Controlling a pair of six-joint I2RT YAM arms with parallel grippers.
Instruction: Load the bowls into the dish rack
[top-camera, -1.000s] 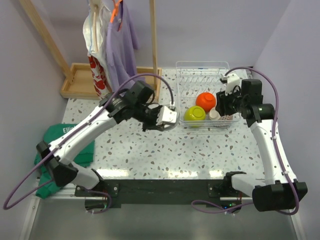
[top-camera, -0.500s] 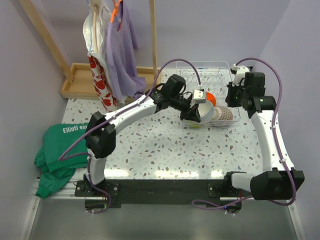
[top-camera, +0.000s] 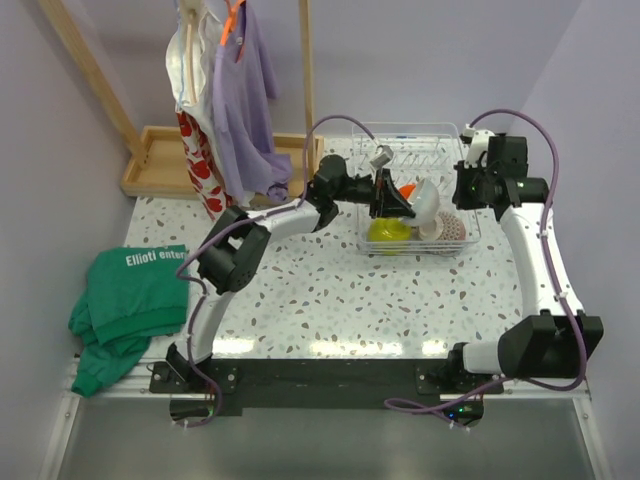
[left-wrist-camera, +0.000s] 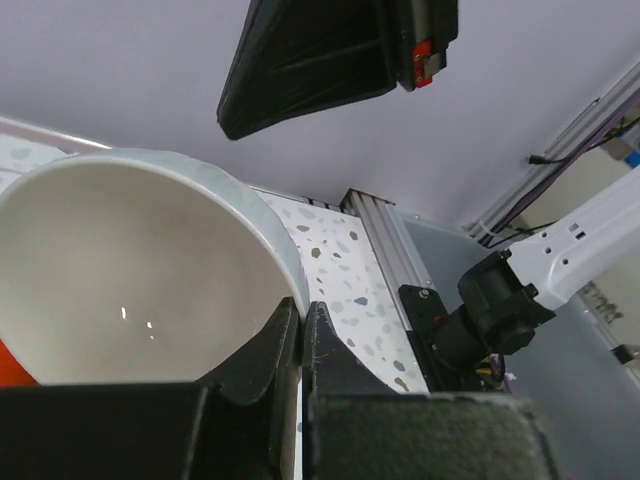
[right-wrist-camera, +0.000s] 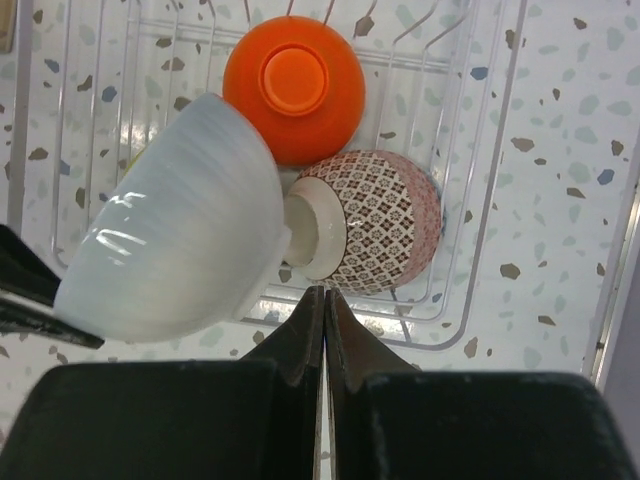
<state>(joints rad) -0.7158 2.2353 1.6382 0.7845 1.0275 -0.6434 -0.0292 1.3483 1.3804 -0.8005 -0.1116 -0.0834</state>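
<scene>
Pinching the rim of the pale round bowl (right-wrist-camera: 170, 240), the left hand (left-wrist-camera: 302, 335) should seat it between prongs of the clear wire dish rack (right-wrist-camera: 455, 110); the right hand (right-wrist-camera: 324, 300) is pressed together.

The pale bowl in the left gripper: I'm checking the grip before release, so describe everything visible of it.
The pale bowl is round and glossy, looks ceramic, streaked grey-white outside, beige inside. The left gripper pinches its rim, one finger inside, one outside. It hangs tipped on its side above the dish rack; whether it touches anything else is unclear.
</scene>
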